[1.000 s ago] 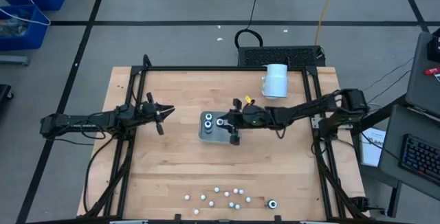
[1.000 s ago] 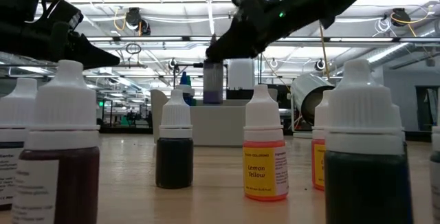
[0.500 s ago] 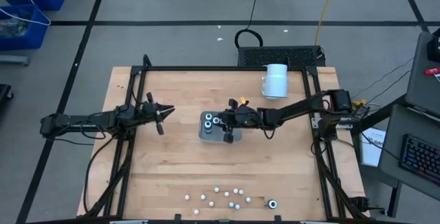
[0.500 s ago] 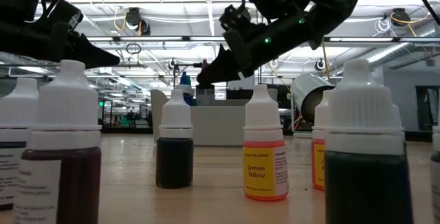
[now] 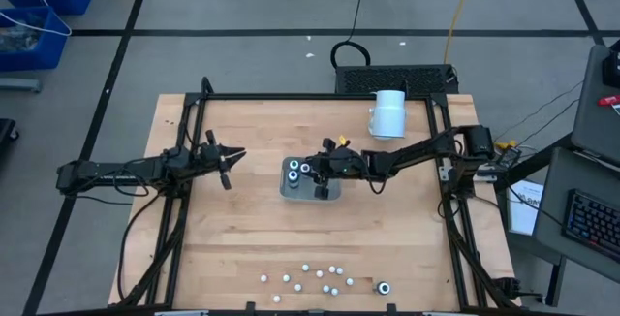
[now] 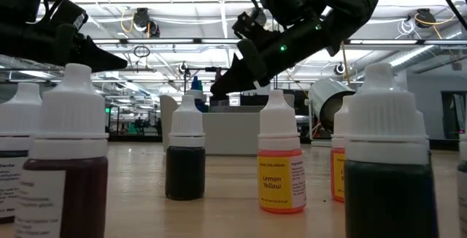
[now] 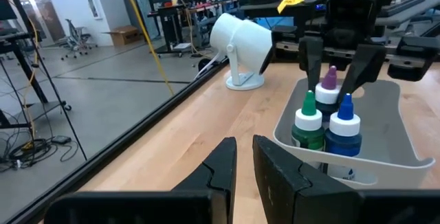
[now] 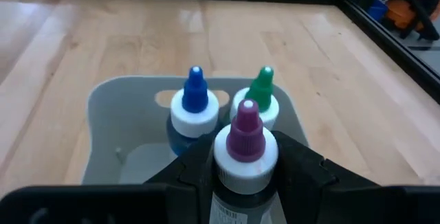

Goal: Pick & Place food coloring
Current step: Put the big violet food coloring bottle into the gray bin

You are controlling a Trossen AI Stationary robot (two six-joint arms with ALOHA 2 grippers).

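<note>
While the left gripper (image 5: 227,164) waits over the left part of the table (image 5: 242,229) with its fingers nearly together and nothing between them, the right gripper (image 7: 338,62) reaches in from the right side to the grey tray (image 5: 287,191) near the middle of the table. Its two fingers (image 8: 306,169) are set on either side of a purple-capped bottle (image 8: 245,157), which stands upright inside the tray; the fingers sit close against the bottle's collar, though whether they press on it or are just beside it cannot be told. Two more bottles stand in the tray just beyond it, a blue-capped bottle (image 8: 194,107) and a green-capped bottle (image 8: 259,97), side by side and close to the purple one. The rest of the food coloring lies well apart, near the front edge of the table: a loose cluster of white-capped bottles (image 5: 315,277) and, to their right, one dark bottle (image 5: 384,287). In the low view these fill the foreground, among them a dark one (image 6: 184,157) and one labelled lemon yellow (image 6: 281,161). A large white cylinder (image 5: 388,113) lies at the back right of the table.
</note>
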